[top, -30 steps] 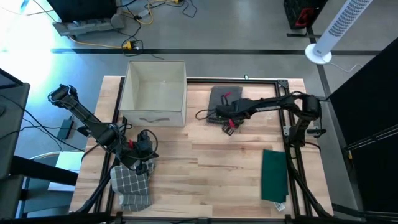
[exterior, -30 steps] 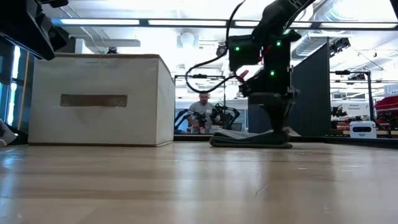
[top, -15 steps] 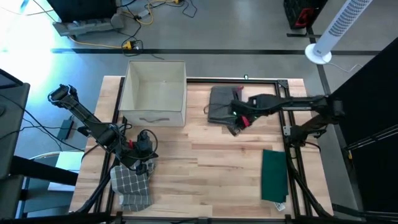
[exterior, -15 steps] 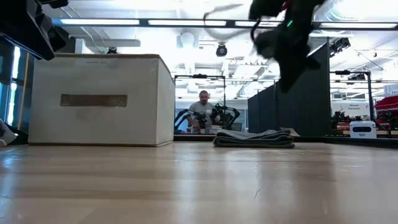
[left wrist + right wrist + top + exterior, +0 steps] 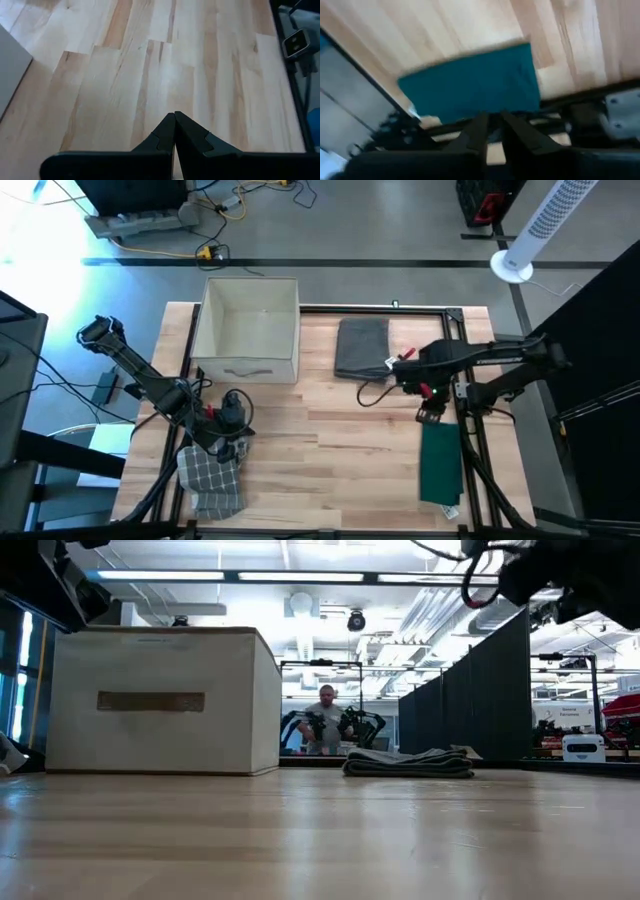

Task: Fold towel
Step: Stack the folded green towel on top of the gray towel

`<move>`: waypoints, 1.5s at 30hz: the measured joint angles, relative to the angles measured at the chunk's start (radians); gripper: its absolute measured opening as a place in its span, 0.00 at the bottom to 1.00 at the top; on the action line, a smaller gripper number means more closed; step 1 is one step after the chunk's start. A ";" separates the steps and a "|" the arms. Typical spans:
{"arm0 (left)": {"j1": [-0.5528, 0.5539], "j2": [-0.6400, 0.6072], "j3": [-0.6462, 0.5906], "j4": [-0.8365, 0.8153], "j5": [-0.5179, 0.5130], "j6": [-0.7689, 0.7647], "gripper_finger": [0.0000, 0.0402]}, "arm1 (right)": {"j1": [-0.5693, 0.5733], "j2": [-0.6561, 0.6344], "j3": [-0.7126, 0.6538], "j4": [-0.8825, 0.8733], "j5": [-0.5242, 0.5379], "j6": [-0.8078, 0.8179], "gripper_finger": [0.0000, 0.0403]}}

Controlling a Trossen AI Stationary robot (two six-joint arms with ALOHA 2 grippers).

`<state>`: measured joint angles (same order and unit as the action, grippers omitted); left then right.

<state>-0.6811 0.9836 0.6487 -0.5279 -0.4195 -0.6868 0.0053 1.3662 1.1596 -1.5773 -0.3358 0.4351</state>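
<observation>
Taking the box as landmark. Nearest the front edge, straight in front of the box, the left gripper is sitting as it did a second ago, fingers pressed together over bare wood, arm folded low beside the checked cloth that is lying on the table. Changed since the earlier frame: the right gripper is no longer pressing on the grey towel; it is now hanging in the air well to the box's front-right, arm reaching in from the right rail, wrist turned toward the green towel lying at the front-right. Its fingers are standing slightly apart, holding nothing. Farther back, the grey towel is lying folded and flat just right of the box, free of both grippers. Beyond the table, a person is standing in the room.
</observation>
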 joint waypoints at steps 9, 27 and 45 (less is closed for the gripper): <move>0.000 -0.001 0.001 0.064 0.069 0.008 0.00 | -0.023 0.115 -0.178 0.025 0.125 -0.149 0.40; 0.001 -0.001 0.001 0.130 0.193 -0.044 0.00 | -0.021 0.115 -0.444 0.344 0.070 -0.234 0.58; 0.003 0.000 0.001 0.131 0.193 -0.072 0.00 | -0.021 0.189 -0.555 0.474 -0.016 -0.204 0.58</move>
<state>-0.6781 0.9833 0.6495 -0.3972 -0.2260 -0.7586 -0.0158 1.5556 0.6044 -1.1037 -0.3519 0.2313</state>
